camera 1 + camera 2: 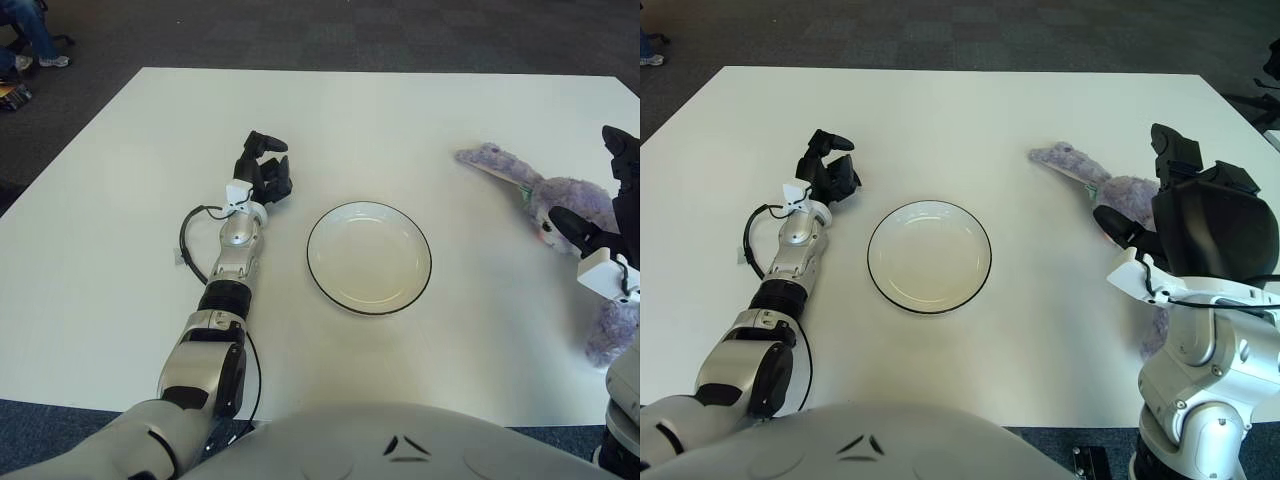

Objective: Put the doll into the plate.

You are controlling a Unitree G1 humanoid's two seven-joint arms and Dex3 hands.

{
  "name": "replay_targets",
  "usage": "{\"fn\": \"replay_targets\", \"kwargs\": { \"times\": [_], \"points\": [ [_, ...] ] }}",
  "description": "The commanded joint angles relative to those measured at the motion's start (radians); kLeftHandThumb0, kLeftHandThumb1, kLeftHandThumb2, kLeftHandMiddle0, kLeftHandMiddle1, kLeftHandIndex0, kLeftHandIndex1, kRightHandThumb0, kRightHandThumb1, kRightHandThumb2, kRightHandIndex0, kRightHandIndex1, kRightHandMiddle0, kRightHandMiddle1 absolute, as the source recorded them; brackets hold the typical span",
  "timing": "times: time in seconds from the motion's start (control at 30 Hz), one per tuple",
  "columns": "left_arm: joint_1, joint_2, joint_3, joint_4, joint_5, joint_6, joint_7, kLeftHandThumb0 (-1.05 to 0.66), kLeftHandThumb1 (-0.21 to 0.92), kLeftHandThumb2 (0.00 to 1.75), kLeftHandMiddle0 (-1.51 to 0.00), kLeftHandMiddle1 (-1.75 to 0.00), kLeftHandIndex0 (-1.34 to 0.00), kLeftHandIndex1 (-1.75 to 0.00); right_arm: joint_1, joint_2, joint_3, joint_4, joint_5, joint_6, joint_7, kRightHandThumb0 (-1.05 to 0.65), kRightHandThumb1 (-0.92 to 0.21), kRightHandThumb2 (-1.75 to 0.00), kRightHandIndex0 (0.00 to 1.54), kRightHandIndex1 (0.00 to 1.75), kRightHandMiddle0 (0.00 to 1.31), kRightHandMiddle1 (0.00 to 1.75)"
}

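With our right hand [1185, 215] spread open over the purple doll [1120, 190] lying right of the empty plate [929, 256], we should close around its body, while our left hand [826, 166] lies curled, empty.

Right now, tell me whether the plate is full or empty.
Empty: the plate shows only bare white; the doll lies on the table to its right.

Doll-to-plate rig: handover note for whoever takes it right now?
Right hand: over the purple plush doll at the table's right side, fingers spread, no grasp yet.
Left hand: idle, left of the plate.
Plate: mid-table, nothing in it.
Done: reach to the doll.
Left: close on the doll, lift it, carry it left, set it in the plate.
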Motion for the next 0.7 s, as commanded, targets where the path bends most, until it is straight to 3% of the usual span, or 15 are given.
{"fn": "replay_targets", "kwargs": {
  "times": [0.0, 0.43, 0.47, 0.5, 0.53, 0.57, 0.67],
  "points": [
    [0.048, -0.004, 0.002, 0.05, 0.006, -0.02, -0.004, -0.38, 0.66, 0.88, -0.91, -1.75, -0.35, -1.75, -0.014, 0.004, 0.003, 0.008, 0.001, -0.001, -0.013, -1.05, -0.92, -0.87, 0.32, 1.11, 0.0, 0.28],
    [0.037, -0.008, 0.011, 0.07, 0.01, -0.041, 0.012, -0.39, 0.65, 0.89, -0.94, -1.75, -0.36, -1.75, -0.019, 0.006, 0.012, 0.013, -0.007, 0.0, -0.015, -1.05, -0.92, -0.87, 0.32, 1.11, 0.0, 0.28],
    [0.037, -0.008, 0.012, 0.071, 0.011, -0.042, 0.015, -0.39, 0.65, 0.89, -0.94, -1.75, -0.36, -1.75, -0.027, -0.009, 0.024, 0.044, -0.111, 0.001, 0.056, -1.05, -0.92, -0.87, 0.32, 1.11, 0.0, 0.28],
    [0.037, -0.008, 0.012, 0.071, 0.012, -0.042, 0.016, -0.39, 0.65, 0.89, -0.94, -1.75, -0.36, -1.75, -0.034, -0.02, 0.033, 0.068, -0.189, 0.003, 0.109, -0.89, -0.76, -0.84, 0.2, 0.72, 0.0, 0.2],
    [0.037, -0.009, 0.012, 0.071, 0.012, -0.043, 0.019, -0.39, 0.65, 0.9, -0.94, -1.75, -0.36, -1.75, -0.039, -0.03, 0.039, 0.088, -0.244, 0.002, 0.154, -0.78, -0.65, -0.83, 0.13, 0.46, 0.0, 0.15],
    [0.037, -0.011, 0.013, 0.071, 0.013, -0.045, 0.023, -0.39, 0.65, 0.9, -0.94, -1.75, -0.36, -1.75, -0.044, -0.04, 0.043, 0.104, -0.278, 0.0, 0.191, -0.72, -0.58, -0.83, 0.09, 0.3, 0.0, 0.1],
    [0.037, -0.012, 0.014, 0.07, 0.014, -0.044, 0.029, -0.39, 0.64, 0.9, -0.95, -1.75, -0.36, -1.75, -0.06, -0.044, 0.05, 0.112, -0.319, -0.009, 0.239, -0.66, -0.5, -0.83, 0.06, 0.11, 0.0, 0.03]
  ]
}}
